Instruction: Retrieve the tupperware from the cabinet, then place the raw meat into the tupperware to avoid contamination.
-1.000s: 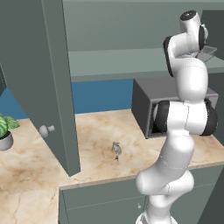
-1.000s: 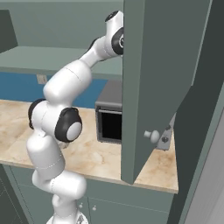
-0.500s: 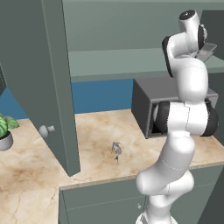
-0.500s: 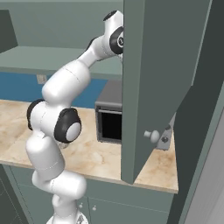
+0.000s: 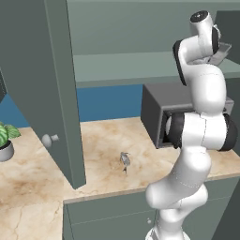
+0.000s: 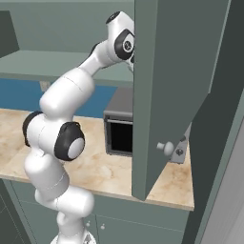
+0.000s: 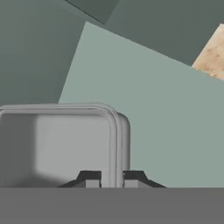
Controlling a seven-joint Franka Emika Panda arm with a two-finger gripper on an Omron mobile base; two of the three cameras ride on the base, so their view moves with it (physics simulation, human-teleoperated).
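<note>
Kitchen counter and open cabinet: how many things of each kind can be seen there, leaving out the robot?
Microwave: 1
Potted plant: 1
Raw meat: 1
Tupperware held in the gripper: 1
Open cabinet doors: 2, one left, one right
Total: 6

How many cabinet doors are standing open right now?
2. One open door hangs at the left of the cabinet, over the counter near the raw meat. The other door hangs at the right, beside the microwave. Others may be out of frame.
</note>
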